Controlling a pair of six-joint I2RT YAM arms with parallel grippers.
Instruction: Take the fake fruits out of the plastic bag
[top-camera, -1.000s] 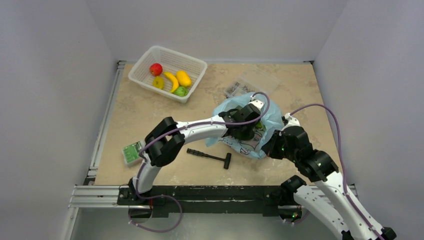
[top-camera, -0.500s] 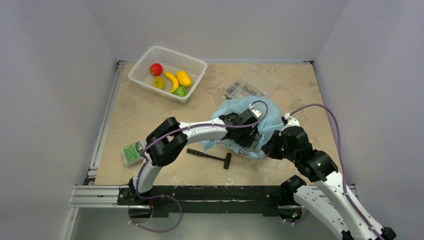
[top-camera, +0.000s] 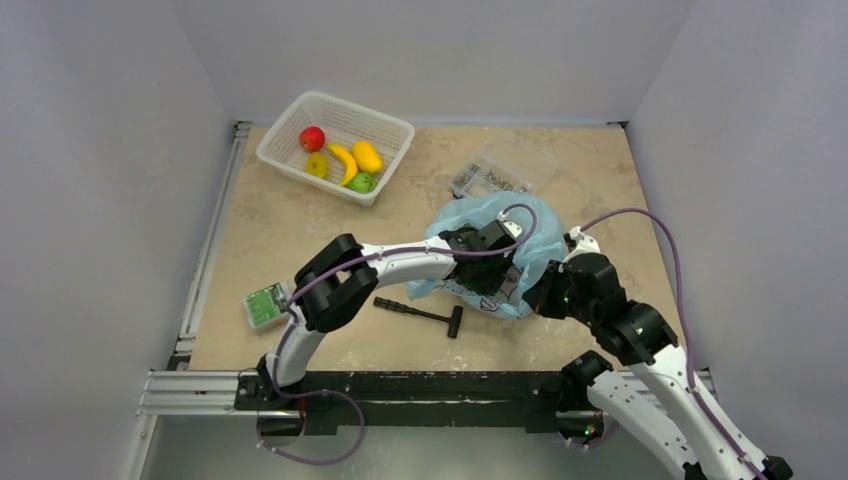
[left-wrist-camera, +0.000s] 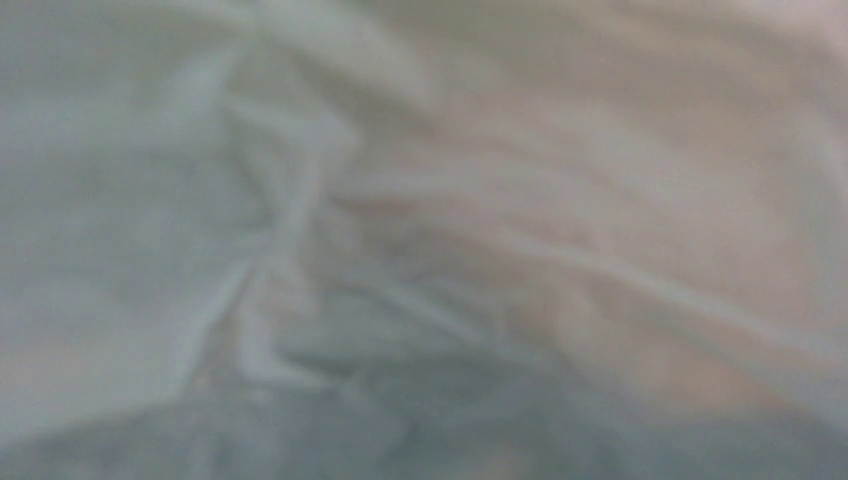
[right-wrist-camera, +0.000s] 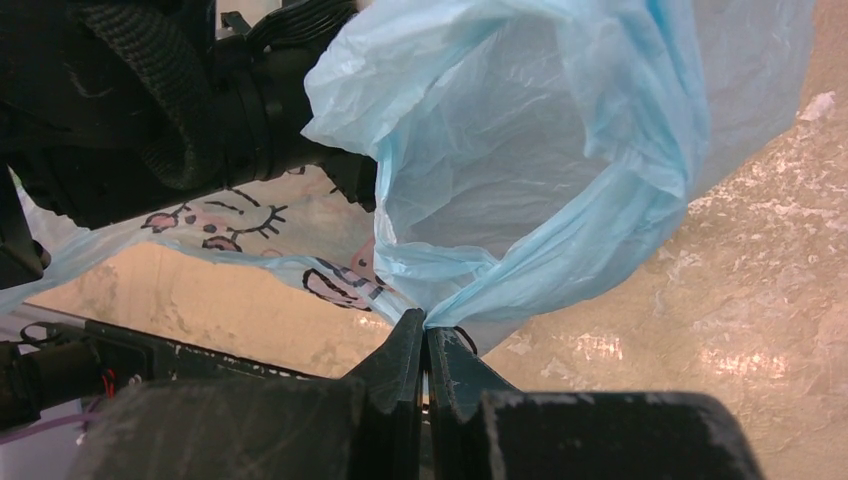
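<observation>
The light-blue plastic bag (top-camera: 548, 232) lies right of the table's middle, its cartoon print facing the front. My left gripper (top-camera: 492, 276) is pushed into the bag's mouth. Its fingers are hidden, and blurred plastic film (left-wrist-camera: 300, 200) fills the left wrist view. My right gripper (right-wrist-camera: 425, 335) is shut on a bunched edge of the bag (right-wrist-camera: 520, 150) and holds it up off the table. A red fruit (top-camera: 312, 138), a banana (top-camera: 343, 163), an orange-yellow oval (top-camera: 367, 157) and a green fruit (top-camera: 362, 183) lie in the white basket (top-camera: 290, 120). No fruit shows inside the bag.
A black T-shaped tool (top-camera: 420, 313) lies in front of the bag. A green-and-white flat box (top-camera: 265, 305) sits near the left front edge. A clear compartment box (top-camera: 505, 170) stands behind the bag. The basket is at the back left.
My left wrist has moved down and toward the front, deeper into the bag. The bag has shifted slightly around it. The right gripper keeps its hold.
</observation>
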